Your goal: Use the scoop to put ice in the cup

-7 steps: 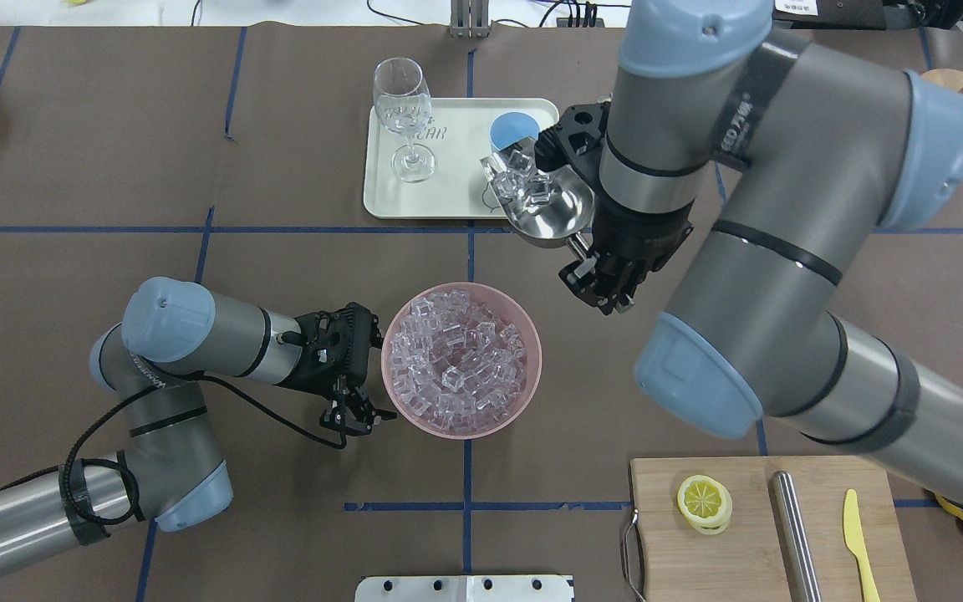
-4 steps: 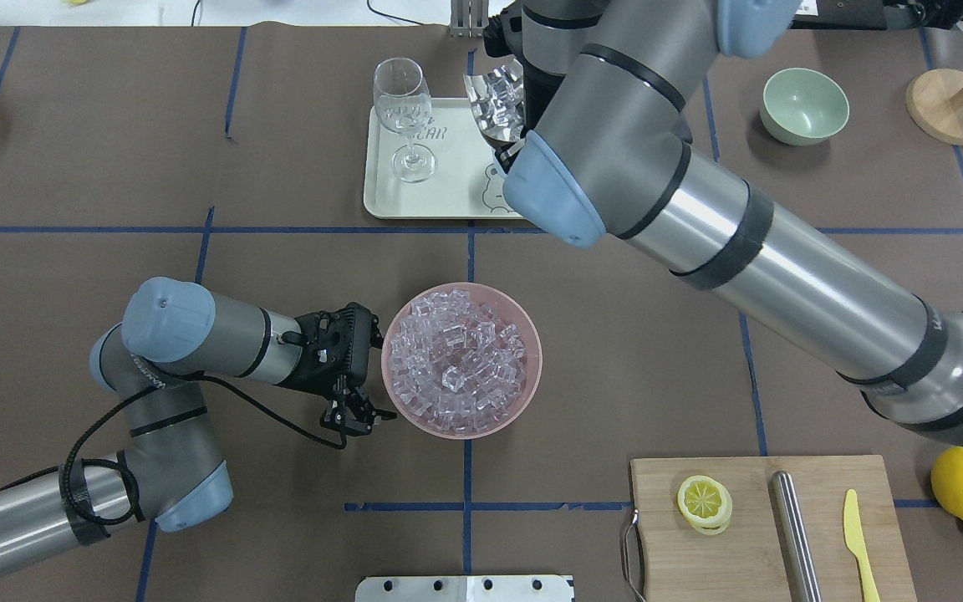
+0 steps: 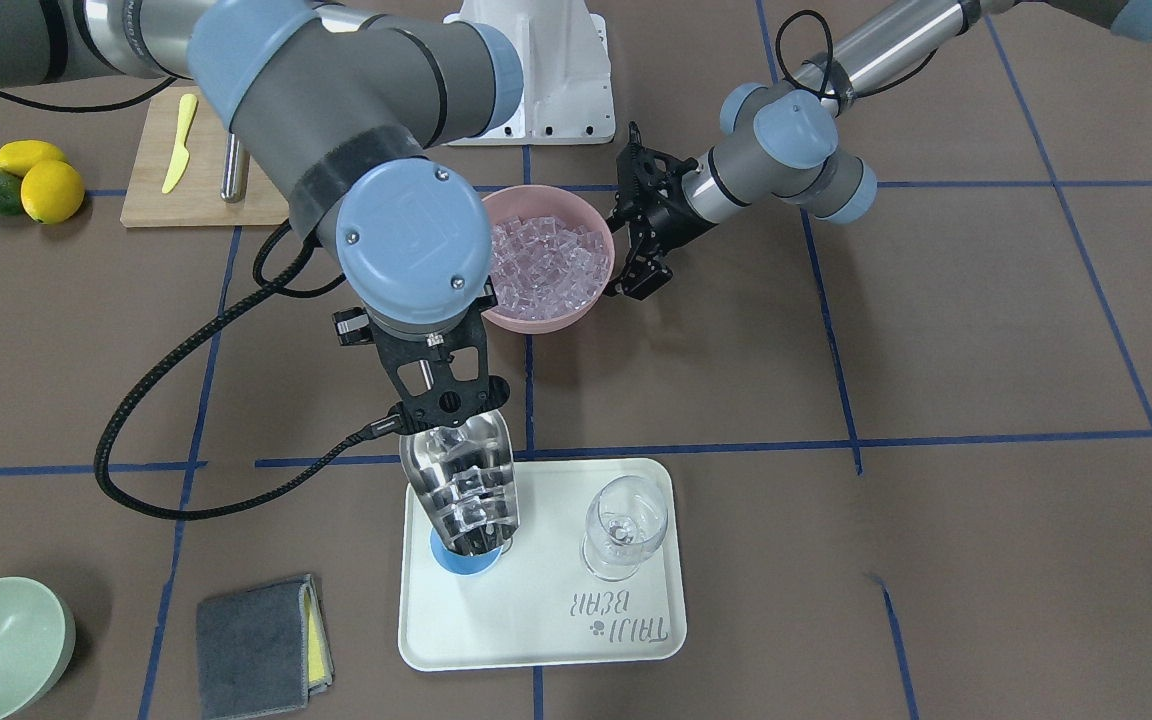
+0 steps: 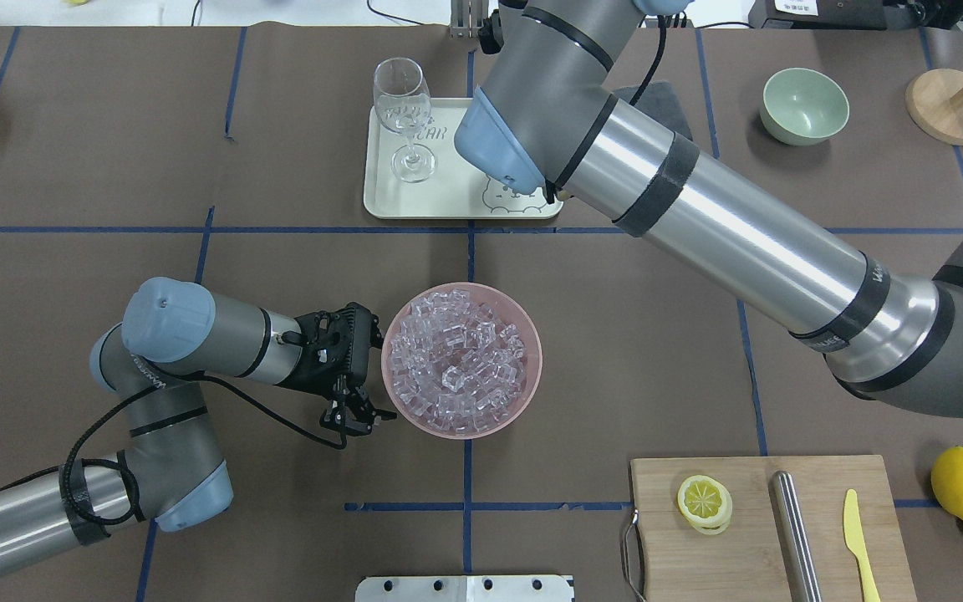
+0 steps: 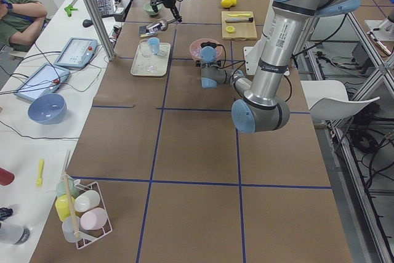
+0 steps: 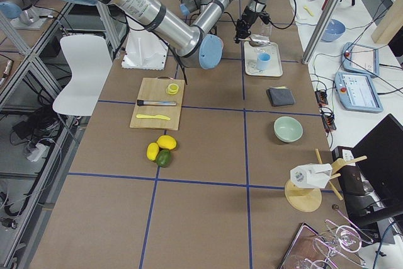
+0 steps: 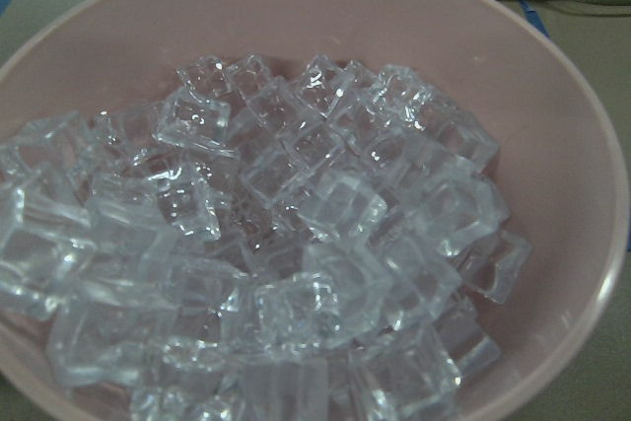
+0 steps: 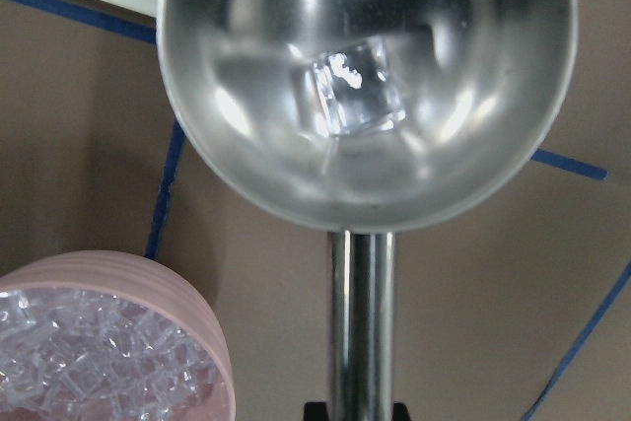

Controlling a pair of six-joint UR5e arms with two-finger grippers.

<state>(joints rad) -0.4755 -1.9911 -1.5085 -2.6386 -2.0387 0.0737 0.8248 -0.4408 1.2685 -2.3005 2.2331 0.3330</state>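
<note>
The steel scoop is held nearly level over the light-blue cup on the white tray. Several clear ice cubes lie in its trough. My right gripper is shut on the scoop's rod handle. The right wrist view shows one cube in the trough and the handle. In the overhead view my right arm hides the cup and scoop. My left gripper is open and empty beside the left rim of the pink bowl, which is full of ice.
A wine glass stands on the tray's left part. A cutting board holds a lemon half, a steel cylinder and a yellow knife. A green bowl, a grey cloth and lemons lie around.
My right arm has swung the loaded scoop from beside the cup to over it. The left arm has not moved.
</note>
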